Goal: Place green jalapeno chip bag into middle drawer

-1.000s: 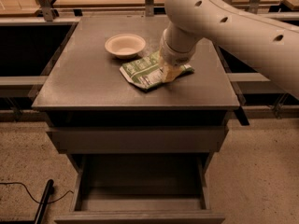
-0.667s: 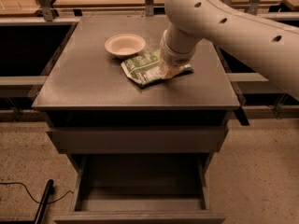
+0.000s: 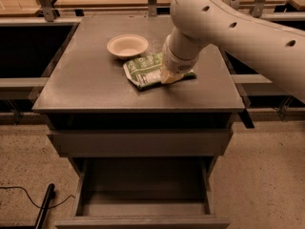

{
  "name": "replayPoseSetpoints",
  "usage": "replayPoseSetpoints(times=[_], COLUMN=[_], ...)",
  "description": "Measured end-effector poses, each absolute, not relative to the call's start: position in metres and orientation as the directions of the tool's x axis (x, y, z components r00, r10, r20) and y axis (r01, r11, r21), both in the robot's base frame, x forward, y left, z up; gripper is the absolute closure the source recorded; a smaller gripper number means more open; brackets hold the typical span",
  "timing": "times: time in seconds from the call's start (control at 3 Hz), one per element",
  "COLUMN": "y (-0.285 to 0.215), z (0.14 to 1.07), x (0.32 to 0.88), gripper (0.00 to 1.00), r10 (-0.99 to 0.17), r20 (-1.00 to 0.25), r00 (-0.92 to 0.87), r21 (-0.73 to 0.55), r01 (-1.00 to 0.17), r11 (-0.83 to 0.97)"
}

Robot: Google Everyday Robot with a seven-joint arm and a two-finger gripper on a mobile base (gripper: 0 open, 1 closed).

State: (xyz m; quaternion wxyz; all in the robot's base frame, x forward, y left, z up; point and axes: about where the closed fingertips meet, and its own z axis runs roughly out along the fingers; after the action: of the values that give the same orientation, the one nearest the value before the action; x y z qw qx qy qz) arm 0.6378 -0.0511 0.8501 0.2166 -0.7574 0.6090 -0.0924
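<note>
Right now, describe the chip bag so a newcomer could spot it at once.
On the grey cabinet top, just in front and right of the cream bowl, lies the chip bag, with the gripper down on its right half. It is the only flat, crinkly green thing there, with a white label.

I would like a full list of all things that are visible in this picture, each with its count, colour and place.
chip bag: one, green with a white label, on the cabinet top, right of the bowl, under the gripper
bowl: one, cream, on the cabinet top, toward the back
cabinet: one, grey, centre of view
closed drawer: one, grey, just below the cabinet top
open drawer: one, grey, pulled out at the bottom
cable: one, black, on the floor, lower left
floor: one, beige, speckled
arm: one, white, reaching in from the upper right
gripper: one, pale, down on the chip bag
</note>
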Motion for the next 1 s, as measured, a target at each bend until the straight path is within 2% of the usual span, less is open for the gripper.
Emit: replayPoseSetpoints(times=[0.67,1.0], y=[-0.042,-0.039], z=[0.872,0.873], x=[0.621,0.621], gripper=[0.97,0.75], r10=[-0.951,-0.949], r20=[-0.203,-0.206], r00=[0.232,0.238], r21=[-0.461,-0.463], r01=[-0.880,-0.878], r11=[-0.116,-0.119])
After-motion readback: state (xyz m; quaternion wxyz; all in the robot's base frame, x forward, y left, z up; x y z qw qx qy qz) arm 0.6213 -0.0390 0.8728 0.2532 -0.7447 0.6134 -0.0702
